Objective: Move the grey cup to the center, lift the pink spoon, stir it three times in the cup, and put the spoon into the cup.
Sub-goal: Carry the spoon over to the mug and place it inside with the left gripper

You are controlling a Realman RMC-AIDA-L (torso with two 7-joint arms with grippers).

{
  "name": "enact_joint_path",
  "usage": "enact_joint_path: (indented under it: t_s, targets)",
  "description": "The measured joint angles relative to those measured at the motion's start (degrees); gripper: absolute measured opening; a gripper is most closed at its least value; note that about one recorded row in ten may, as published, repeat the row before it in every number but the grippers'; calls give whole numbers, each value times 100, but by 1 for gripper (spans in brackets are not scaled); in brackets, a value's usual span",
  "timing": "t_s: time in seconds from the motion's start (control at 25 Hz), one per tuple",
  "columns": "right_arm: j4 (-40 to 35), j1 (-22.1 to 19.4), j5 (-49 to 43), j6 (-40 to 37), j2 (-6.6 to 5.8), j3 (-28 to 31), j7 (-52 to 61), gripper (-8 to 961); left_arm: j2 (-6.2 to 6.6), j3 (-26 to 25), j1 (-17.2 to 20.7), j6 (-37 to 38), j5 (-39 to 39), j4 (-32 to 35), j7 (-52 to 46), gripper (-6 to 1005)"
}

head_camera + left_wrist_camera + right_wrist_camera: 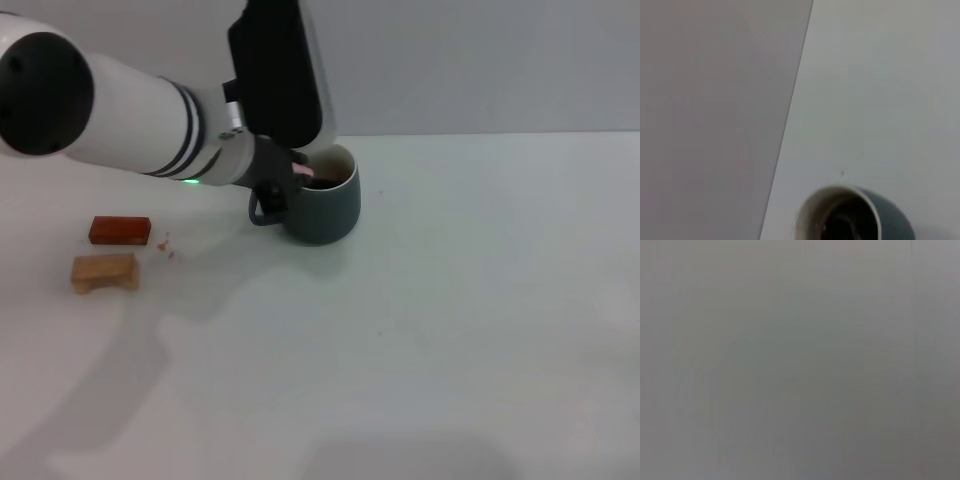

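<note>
The white table (450,330) spreads out wide before me, pale and flat, running back to a grey wall. My left arm (110,110) is the biggest thing over it, a thick white limb reaching in from my left side across the far part of the table, with a green light glowing near the wrist.

At its end my left gripper (295,168) sits right at the near-left rim of the grey cup (328,205), over the cup's mouth. The dark housing hides most of my fingers, so I cannot tell whether they are spread or pressed together; a bit of pale pink shows right at them, which is the pink spoon (303,171), its handle end up at my fingers and the rest down inside the cup, hidden from the head camera.

The grey cup stands upright on the far middle of the table, its loop handle turned toward my left, dark liquid inside the cream wall. My left wrist camera looks down into that same cup, where a thin pale streak shows on the liquid.

Well to the left of the cup lie two small blocks: a red-brown block (120,230) and, just nearer to me, a tan wooden block (104,272), close together but apart. A few crumbs (167,246) lie just right of the red-brown one.

My right gripper is not visible; its wrist camera shows only a blank grey field.
</note>
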Motion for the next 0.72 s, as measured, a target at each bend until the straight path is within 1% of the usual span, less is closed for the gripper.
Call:
enact_joint_path:
  t_s: [0.16,0.36,0.48,0.72]
  targets:
    - [0,28,-4,0,0,0,0,0,2,-80,106,-114,134,-51,0,167]
    - [1,52,-8,3,-1,0,0,0,2,-117,145,-106,258,-75,-31,166]
    - [-4,55,-10,4,-7,0,0,-1,5,-211,81,-50,269,-25,-50,166]
    - [-40,58,-6,9,-9,0,0,-2,-15,-176,-80,58,240,94,-52,166]
